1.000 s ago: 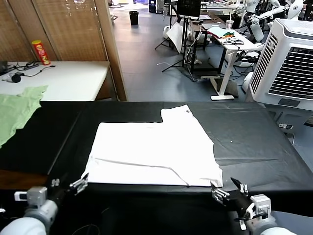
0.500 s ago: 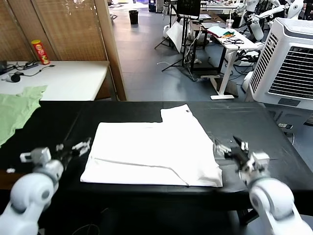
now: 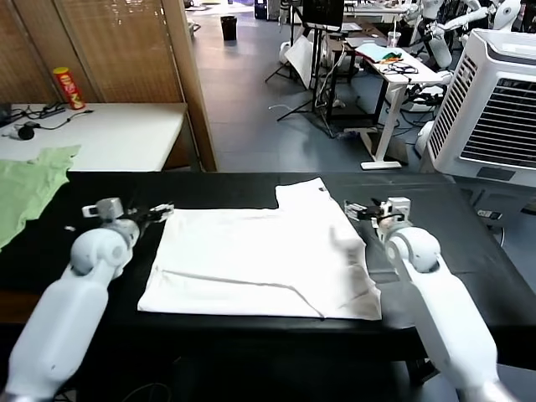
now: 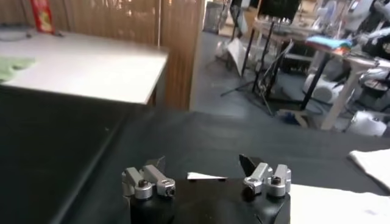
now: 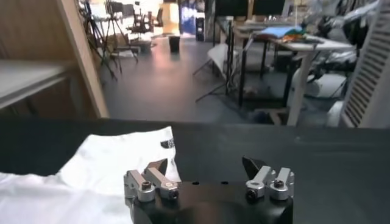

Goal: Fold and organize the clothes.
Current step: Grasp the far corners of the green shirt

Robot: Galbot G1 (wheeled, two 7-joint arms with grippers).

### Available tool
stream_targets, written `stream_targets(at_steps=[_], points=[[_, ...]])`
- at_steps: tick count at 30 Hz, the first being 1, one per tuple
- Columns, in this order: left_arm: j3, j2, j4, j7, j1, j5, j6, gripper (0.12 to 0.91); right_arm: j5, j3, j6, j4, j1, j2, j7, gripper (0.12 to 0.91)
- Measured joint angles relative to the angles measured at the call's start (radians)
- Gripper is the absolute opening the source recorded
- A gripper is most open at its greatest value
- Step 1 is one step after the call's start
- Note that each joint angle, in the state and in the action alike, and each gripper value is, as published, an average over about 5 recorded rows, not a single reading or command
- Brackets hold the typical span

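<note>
The white T-shirt (image 3: 264, 260) lies flat on the black table (image 3: 435, 234), one sleeve pointing to the far side; a small dark print shows near that sleeve. My left gripper (image 3: 159, 209) is open and empty well above the shirt's far left corner; a sliver of shirt (image 4: 205, 176) shows between its jaws in the left wrist view. My right gripper (image 3: 362, 208) is open and empty over the table at the shirt's far right edge, beside the sleeve (image 5: 131, 155).
A pale green garment (image 3: 25, 188) lies at the table's left end. Behind it stands a white table (image 3: 117, 134) with a red can (image 3: 69, 89). A white air cooler (image 3: 494, 100) stands at the right. The black table drops off at the near edge.
Both arms have reached forward from the table's near edge along the shirt's sides to its far corners. The shirt has not moved.
</note>
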Motion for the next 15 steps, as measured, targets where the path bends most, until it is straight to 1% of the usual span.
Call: stream_targets(at_steps=[4,7,12,15], points=[[0.034,-0.018,0.087,0.019,-0.059,0.021,0.004,0.798,-0.003,-0.056,0.013,-0.116,0.083,0.024,-0.03,0.798],[0.047,-0.027,0.133,0.032,-0.082,0.023,0.011,0.798,-0.012,-0.087,0.024,-0.195,0.132,0.047,-0.043,0.798],[0.059,-0.04,0.18,0.049,-0.096,0.028,0.019,0.798,-0.04,-0.116,0.03,-0.304,0.189,0.093,-0.05,0.798],[0.06,-0.044,0.195,0.058,-0.098,0.03,0.02,0.798,-0.054,-0.126,0.022,-0.346,0.205,0.112,-0.048,0.798]])
